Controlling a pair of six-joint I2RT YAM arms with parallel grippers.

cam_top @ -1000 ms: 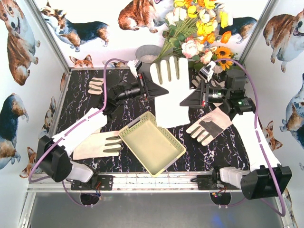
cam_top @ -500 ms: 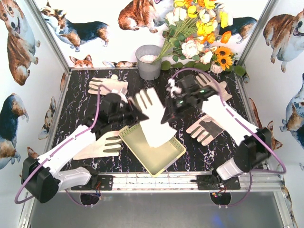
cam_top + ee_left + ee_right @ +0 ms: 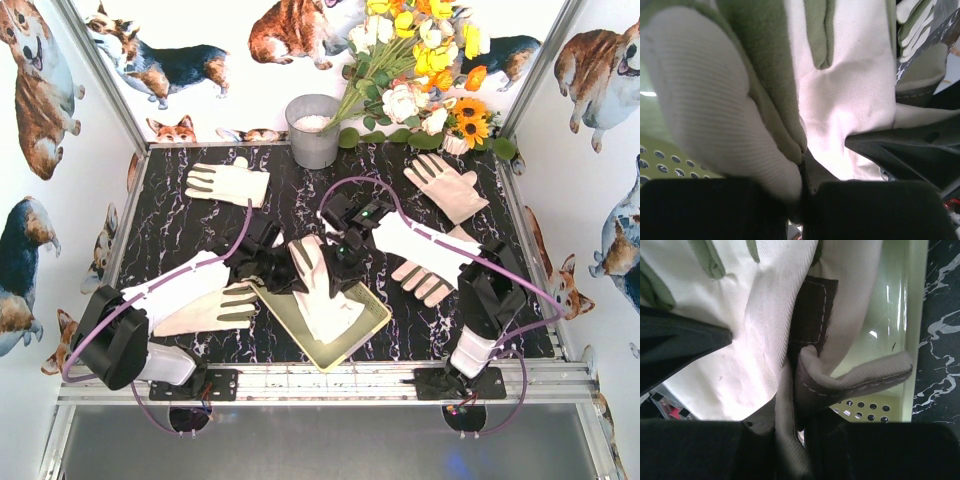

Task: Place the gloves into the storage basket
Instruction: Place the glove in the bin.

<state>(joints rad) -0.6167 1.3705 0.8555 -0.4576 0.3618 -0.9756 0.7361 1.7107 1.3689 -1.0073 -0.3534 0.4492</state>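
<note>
Gloves (image 3: 228,183) number five, one hanging over the single storage basket (image 3: 355,345).

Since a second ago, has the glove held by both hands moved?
Yes. The glove has moved away from the grey bucket, down the top view, and now lies over the storage basket.

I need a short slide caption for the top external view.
Left claw and right claw hold one glove over the storage basket.

Left pincer (image 3: 284,272) and right pincer (image 3: 345,260) angle inward, both seemingly clamped.
</note>
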